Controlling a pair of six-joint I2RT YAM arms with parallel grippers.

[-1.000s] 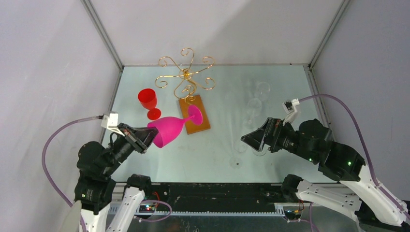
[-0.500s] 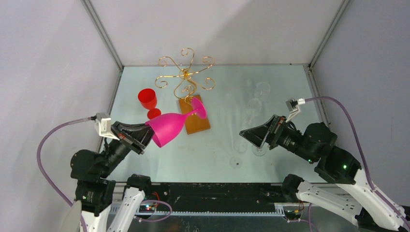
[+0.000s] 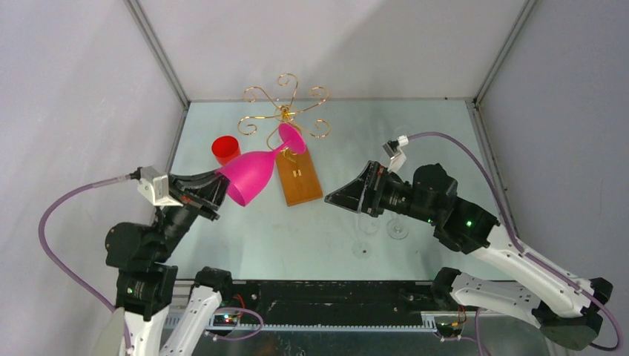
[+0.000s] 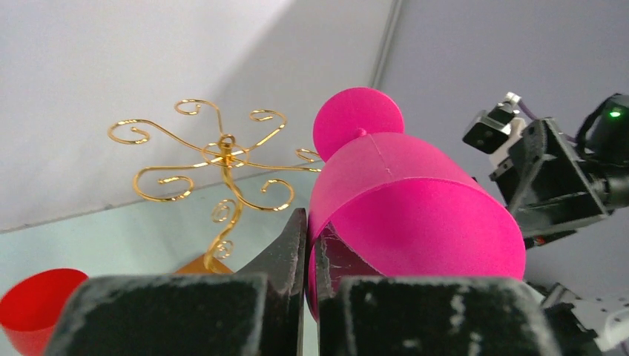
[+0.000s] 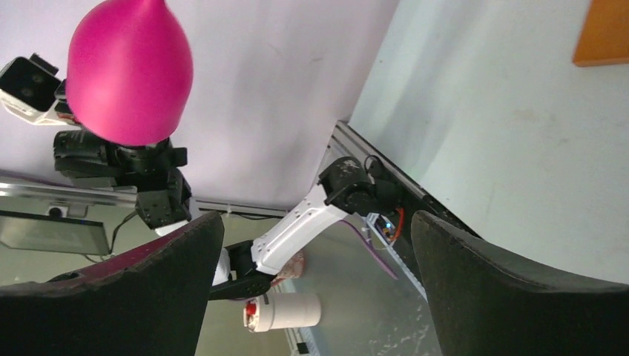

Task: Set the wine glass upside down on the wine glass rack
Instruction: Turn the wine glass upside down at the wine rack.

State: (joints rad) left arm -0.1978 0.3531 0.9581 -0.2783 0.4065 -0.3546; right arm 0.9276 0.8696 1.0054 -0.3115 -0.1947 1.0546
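Bright, even, diffuse light; shadows faint, views mostly sharp.

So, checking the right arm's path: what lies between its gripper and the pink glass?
In the top view, the rack's wooden base lies between the right gripper and the pink glass.

- wine glass (image 3: 248,176): opaque magenta plastic, smooth, satin sheen.
- wine glass rack (image 3: 284,113): thin gold metal wire, glossy.
- base (image 3: 299,182): brown wood, smooth, matt.
- counter (image 3: 423,141): pale, smooth, faintly reflective.
- left fingers (image 4: 285,251): black, rough, scuffed.
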